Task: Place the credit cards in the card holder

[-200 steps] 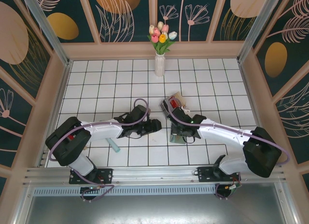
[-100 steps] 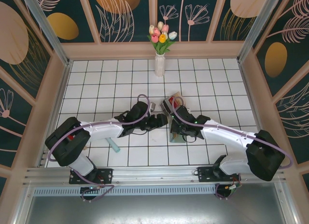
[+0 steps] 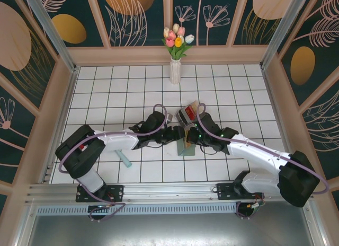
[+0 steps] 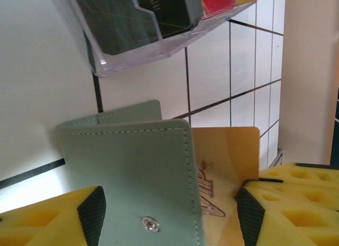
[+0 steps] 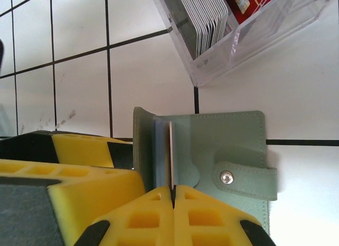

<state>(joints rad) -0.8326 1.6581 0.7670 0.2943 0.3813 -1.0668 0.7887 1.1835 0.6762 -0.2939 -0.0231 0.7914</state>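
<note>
Near the middle of the tiled desk point(image 3: 106, 92), just in front of a clear box point(image 5: 249, 39), the grey-green wallet point(image 5: 233, 140) lies between the two arms. On it, the right end effector point(image 5: 173, 192) has its yellow pads pressed together on the tan card point(image 4: 228, 161). The right wrist view shows this card edge-on, its long axis running straight away from the fingertips into the wallet's pale blue-grey fold. In the left wrist view the card's lettered face sticks out past the wallet's stitched edge. The left end effector point(image 4: 169, 214) stands open, one pad on each side of wallet and card, gripping nothing.
</note>
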